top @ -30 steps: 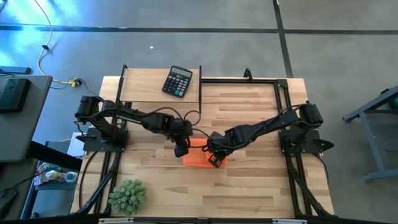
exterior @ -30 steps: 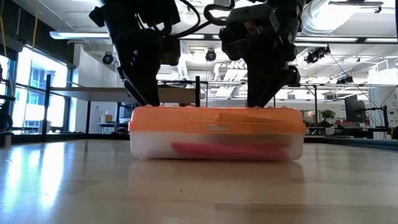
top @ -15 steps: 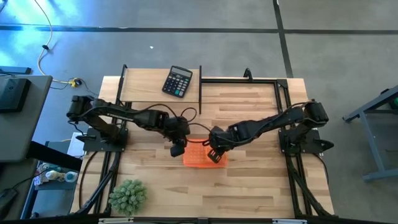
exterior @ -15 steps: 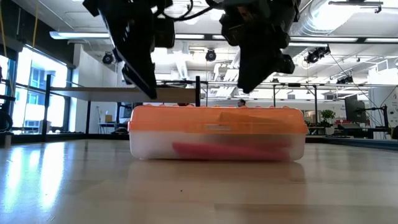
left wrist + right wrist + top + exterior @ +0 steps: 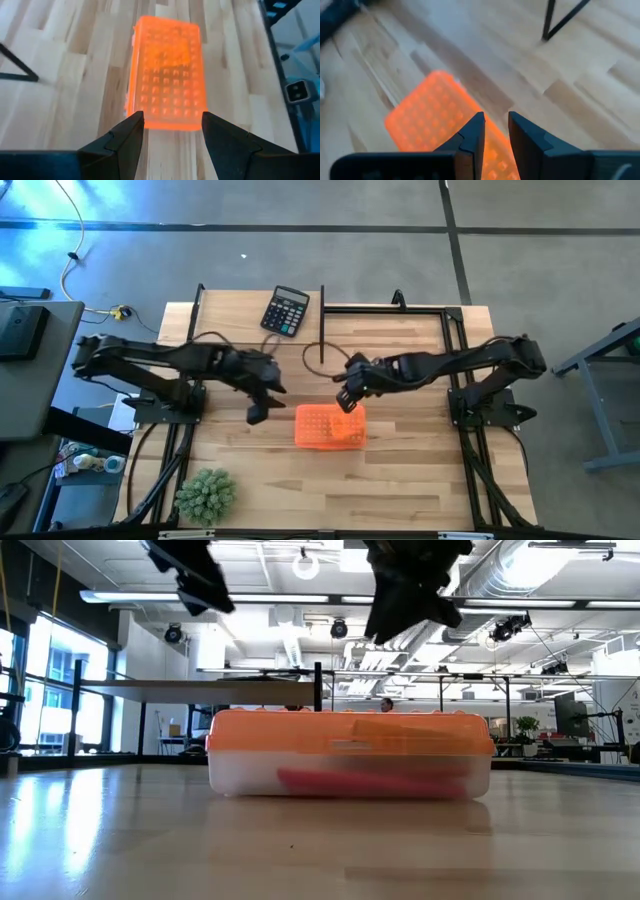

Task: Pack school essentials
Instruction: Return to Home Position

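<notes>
Wrist views: L fingers [image 5: 125,141] spread, R fingers [image 5: 470,138] narrow, both empty.

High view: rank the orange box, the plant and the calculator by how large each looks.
1. Box and plant: about alike. The box is longer and the plant rounder, so they are too close to rank.
2. Calculator: clearly the smallest.
The camera looks straight down on all three, so nearness hardly skews this.
</notes>
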